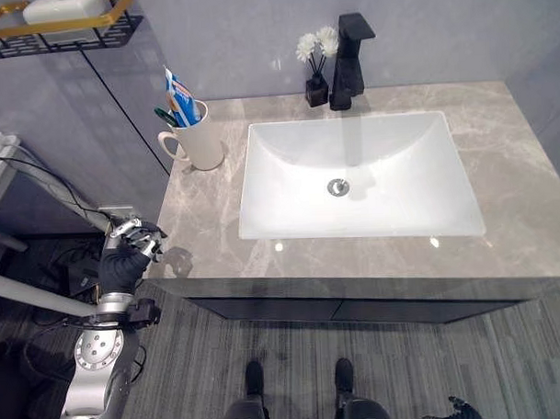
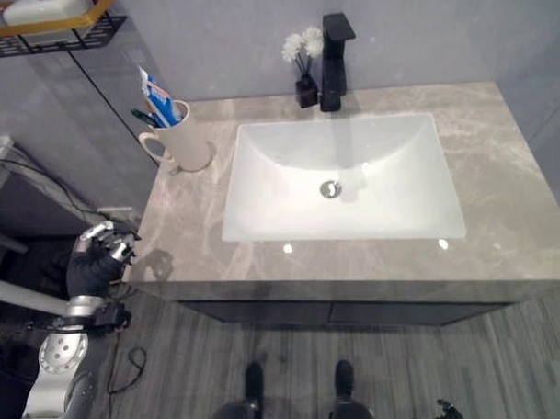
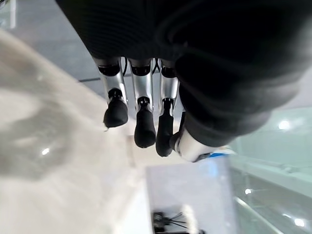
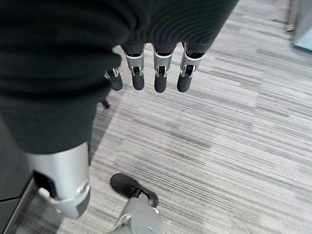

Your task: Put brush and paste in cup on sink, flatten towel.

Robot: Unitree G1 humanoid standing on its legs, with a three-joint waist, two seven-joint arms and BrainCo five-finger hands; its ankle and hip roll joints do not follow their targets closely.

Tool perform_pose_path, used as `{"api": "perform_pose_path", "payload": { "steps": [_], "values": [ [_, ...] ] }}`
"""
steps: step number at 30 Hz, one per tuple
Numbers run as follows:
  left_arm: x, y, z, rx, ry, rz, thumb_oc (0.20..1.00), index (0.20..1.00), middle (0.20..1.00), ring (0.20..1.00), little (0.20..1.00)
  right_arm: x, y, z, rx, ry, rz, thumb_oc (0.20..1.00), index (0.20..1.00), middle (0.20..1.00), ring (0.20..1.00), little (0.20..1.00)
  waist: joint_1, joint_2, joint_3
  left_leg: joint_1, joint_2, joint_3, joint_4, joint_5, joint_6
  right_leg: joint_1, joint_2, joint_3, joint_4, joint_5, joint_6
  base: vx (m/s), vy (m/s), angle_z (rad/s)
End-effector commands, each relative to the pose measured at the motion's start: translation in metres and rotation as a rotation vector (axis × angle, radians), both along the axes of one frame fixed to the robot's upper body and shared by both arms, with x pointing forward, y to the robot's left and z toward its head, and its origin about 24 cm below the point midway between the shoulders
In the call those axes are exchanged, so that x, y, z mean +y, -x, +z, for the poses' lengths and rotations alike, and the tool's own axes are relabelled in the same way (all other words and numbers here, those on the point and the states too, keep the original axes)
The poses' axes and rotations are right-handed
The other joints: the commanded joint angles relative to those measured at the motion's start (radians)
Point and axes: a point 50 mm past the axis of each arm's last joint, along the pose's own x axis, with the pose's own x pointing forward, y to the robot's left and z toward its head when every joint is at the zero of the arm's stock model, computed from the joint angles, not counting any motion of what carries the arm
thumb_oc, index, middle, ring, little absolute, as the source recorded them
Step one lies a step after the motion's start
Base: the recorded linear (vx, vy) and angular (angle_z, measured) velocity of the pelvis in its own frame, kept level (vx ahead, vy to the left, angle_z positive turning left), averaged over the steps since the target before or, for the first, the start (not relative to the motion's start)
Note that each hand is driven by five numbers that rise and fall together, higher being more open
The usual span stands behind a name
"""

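1. The cup (image 1: 197, 137) is a cream mug with a looped handle, standing upright at the back left corner of the counter (image 1: 528, 210), just beside the sink (image 1: 357, 175).
2. Inside the cup stand a toothpaste tube (image 1: 181, 95), blue and white with a red stripe, and a dark green toothbrush (image 1: 166, 115); both lean toward the left, their tops above the rim.
3. The counter is grey-beige stone with pale veins and a polished face that catches small light spots near its front edge.
4. The sink is a white rectangular basin with rounded inner corners, smooth and glossy, and a round metal drain (image 1: 338, 186) in its middle.
5. A matte black square-edged tap (image 1: 348, 58) rises behind the basin; touching its left side is a small black vase with white flowers (image 1: 316, 66).
6. The left hand (image 1: 130, 251) hangs just off the counter's front left corner, fingers loosely curled and holding nothing.
7. The right hand (image 4: 156, 73) hangs over the grey striped floor (image 4: 234, 146), fingers straight and relaxed, empty.
8. High on the left wall sits a black and yellow rack (image 1: 62, 29) carrying a white oblong object.
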Motion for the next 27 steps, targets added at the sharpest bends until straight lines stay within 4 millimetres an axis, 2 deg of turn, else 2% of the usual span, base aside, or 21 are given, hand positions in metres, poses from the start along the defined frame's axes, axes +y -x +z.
{"api": "perform_pose_path", "payload": {
  "steps": [1,4,7,12,17,19,22,27],
  "values": [
    [0.005,0.002,0.02,-0.092,-0.017,-0.011,0.2,0.2,0.2,0.2,0.2,0.005,0.007,-0.004,0.021,0.0,-0.003,1.0,1.0,1.0,1.0,1.0,0.009,-0.03,-0.04,-0.067,0.016,-0.057,-0.029,0.122,-0.001,0.191,0.006,0.021,0.052,-0.143,0.026,0.16,0.194,-0.46],
    [0.006,0.002,0.016,-0.071,-0.015,-0.02,0.2,0.2,0.2,0.2,0.2,0.006,0.006,-0.004,0.015,-0.009,-0.011,1.0,1.0,1.0,1.0,1.0,0.012,-0.038,-0.042,-0.063,0.002,-0.046,0.008,0.098,0.013,0.197,-0.02,0.041,0.058,-0.144,0.039,0.11,0.145,-0.16],
    [0.008,0.001,0.019,-0.069,-0.024,-0.051,0.2,0.2,0.2,0.2,0.2,0.015,-0.003,-0.005,-0.009,-0.041,0.02,1.0,1.0,1.0,1.0,1.0,0.019,-0.059,-0.036,-0.102,-0.029,-0.002,0.125,0.031,0.044,0.181,-0.08,0.066,0.069,-0.131,0.07,0.14,0.247,-0.16],
    [0.002,-0.006,0.029,-0.105,-0.032,-0.094,0.2,0.2,0.2,0.2,0.2,0.029,-0.022,-0.004,-0.065,-0.073,0.074,1.0,1.0,1.0,1.0,1.0,0.027,-0.065,-0.032,-0.132,-0.052,0.019,0.153,0.0,0.066,0.138,-0.118,0.078,0.079,-0.103,0.099,0.04,0.148,-0.21],
    [-0.012,-0.016,0.038,-0.13,-0.049,-0.163,0.2,0.2,0.2,0.2,0.2,0.051,-0.042,-0.001,-0.122,-0.123,0.184,1.0,1.0,1.0,1.0,1.0,0.022,-0.069,-0.04,-0.135,-0.08,0.019,0.134,-0.007,0.082,0.117,-0.142,0.067,0.088,-0.069,0.115,0.06,0.096,0.0],
    [-0.015,-0.018,0.038,-0.127,-0.056,-0.177,0.2,0.2,0.2,0.2,0.2,0.053,-0.045,-0.001,-0.126,-0.125,0.196,1.0,1.0,1.0,1.0,1.0,0.022,-0.069,-0.041,-0.134,-0.083,0.017,0.132,-0.009,0.085,0.116,-0.145,0.061,0.093,-0.071,0.118,0.04,0.038,0.01],
    [-0.023,-0.02,0.036,-0.116,-0.068,-0.212,0.2,0.2,0.2,0.2,0.2,0.057,-0.06,0.005,-0.179,-0.135,0.22,1.0,1.0,1.0,1.0,1.0,0.026,-0.071,-0.041,-0.123,-0.098,0.011,0.127,-0.019,0.098,0.101,-0.145,0.057,0.136,-0.061,0.126,0.05,0.059,0.03],
    [-0.035,-0.019,0.03,-0.089,-0.046,-0.276,0.2,0.2,0.2,0.2,0.2,0.057,-0.069,0.01,-0.23,-0.131,0.204,1.0,1.0,1.0,1.0,1.0,0.023,-0.072,-0.049,-0.082,-0.135,-0.016,0.134,-0.052,0.125,0.096,-0.159,0.062,0.241,0.01,0.146,0.08,0.1,0.04]
  ]
}}
